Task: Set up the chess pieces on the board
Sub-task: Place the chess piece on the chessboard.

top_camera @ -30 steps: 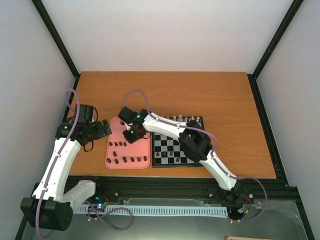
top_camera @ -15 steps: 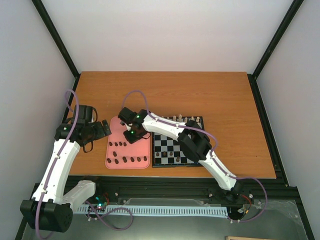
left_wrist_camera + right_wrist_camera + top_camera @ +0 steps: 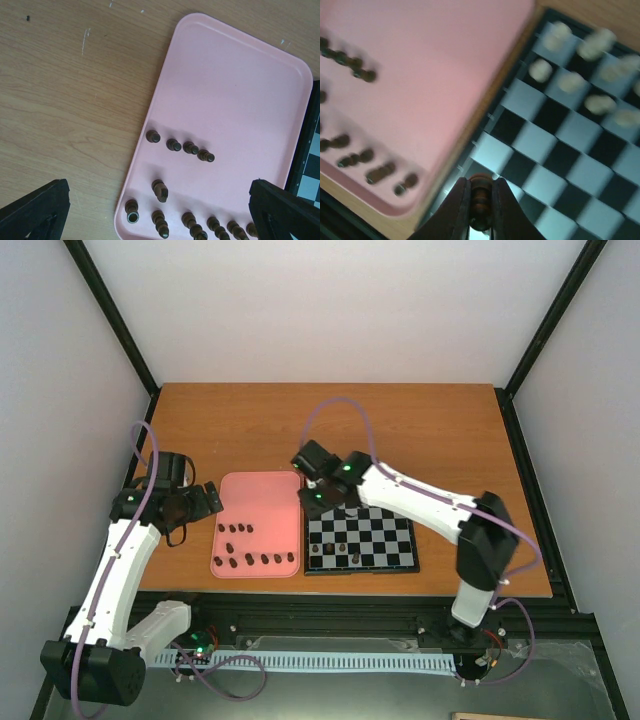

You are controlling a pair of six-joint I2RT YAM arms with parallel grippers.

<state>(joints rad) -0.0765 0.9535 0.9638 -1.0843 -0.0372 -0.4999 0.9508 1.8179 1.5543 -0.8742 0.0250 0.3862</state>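
Observation:
My right gripper [image 3: 481, 200] is shut on one dark brown chess piece [image 3: 480, 192], held upright between the fingers. In the top view that gripper [image 3: 318, 498] hangs over the far left corner of the board [image 3: 360, 571]. Below it in the right wrist view lie the board's black and pale squares [image 3: 540, 140]. Several more brown chess pieces [image 3: 245, 560] stand and lie on the near half of the pink tray [image 3: 262, 498]. My left gripper [image 3: 159, 200] is open above the bare table just left of the tray, and holds nothing.
Cream-white pieces [image 3: 600, 105] fill the board's far rows. A few brown pieces [image 3: 350, 554] stand on the board's near rows. The tray lies right against the board's left rim. Bare wooden table [image 3: 330, 425] stretches behind both.
The right arm has swung right, from above the tray to over the board's left corner, with its jaws now closed on a brown piece. The left arm has stayed put.

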